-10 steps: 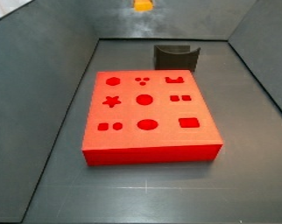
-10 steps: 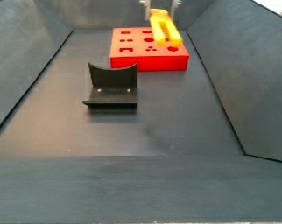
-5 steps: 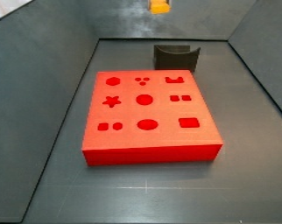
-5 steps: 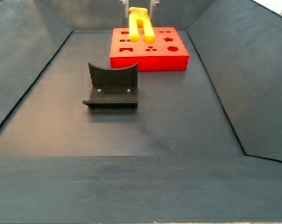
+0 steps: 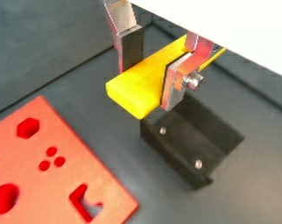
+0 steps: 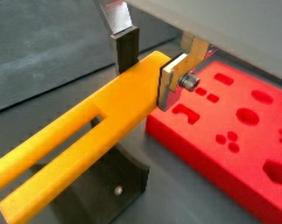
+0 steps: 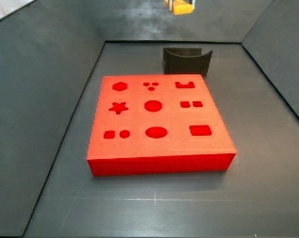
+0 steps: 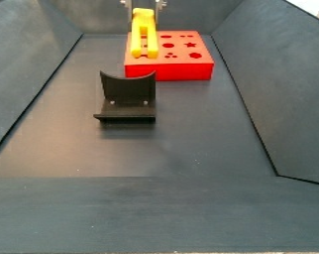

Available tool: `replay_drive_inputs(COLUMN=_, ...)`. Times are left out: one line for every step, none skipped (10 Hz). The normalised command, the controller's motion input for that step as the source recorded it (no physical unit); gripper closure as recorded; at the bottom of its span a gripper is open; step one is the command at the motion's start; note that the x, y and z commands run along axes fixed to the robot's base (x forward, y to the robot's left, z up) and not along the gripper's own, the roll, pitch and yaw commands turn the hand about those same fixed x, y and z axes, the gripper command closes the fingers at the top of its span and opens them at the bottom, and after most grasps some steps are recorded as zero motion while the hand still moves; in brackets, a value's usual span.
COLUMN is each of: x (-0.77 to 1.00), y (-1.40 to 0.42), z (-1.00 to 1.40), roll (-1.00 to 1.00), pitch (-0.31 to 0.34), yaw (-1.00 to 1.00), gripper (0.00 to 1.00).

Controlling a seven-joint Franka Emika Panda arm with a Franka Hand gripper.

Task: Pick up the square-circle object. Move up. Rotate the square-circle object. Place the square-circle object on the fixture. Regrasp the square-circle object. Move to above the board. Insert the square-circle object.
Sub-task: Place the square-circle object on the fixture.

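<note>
While pincer (image 5: 155,66) clamps square-circle object (image 6: 91,144), arm cropped.

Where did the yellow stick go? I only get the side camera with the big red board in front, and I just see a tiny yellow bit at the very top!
Observer: The gripper holds the square-circle object up in the air, its silver fingers clamped on both sides.
Operator: Is it over the black thing?
Observer: In a wrist view the fixture lies right beneath it, with a clear gap between them.
Operator: Does the stick have holes?
Observer: Yes, a long slot runs along its free end in a wrist view, and in a side view the stick is held level.
Operator: Is the board touching it?
Observer: No, the board sits on the floor behind it.
</note>
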Motion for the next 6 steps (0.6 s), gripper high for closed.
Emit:
replay_drive_inputs(x=0.50, y=0.05, z=-0.01, roll=-1.00, pitch=0.104, yaw=-0.06, gripper=1.00)
replay_drive_inputs(x=0.44, y=0.04, z=-0.01, roll=-1.00, pitch=0.110, yaw=-0.07, gripper=1.00)
replay_drive_inputs(x=0.35, y=0.04, z=-0.02, roll=-1.00, pitch=0.118, yaw=-0.08, gripper=1.00)
replay_drive_inputs(x=0.30, y=0.04, z=-0.02, roll=-1.00, pitch=0.121, yaw=-0.08, gripper=1.00)
replay_drive_inputs(x=0.21, y=0.04, z=-0.02, roll=-1.00, pitch=0.127, yaw=-0.09, gripper=1.00)
replay_drive_inputs(x=0.14, y=0.04, z=-0.02, roll=-1.00, pitch=0.131, yaw=-0.10, gripper=1.00)
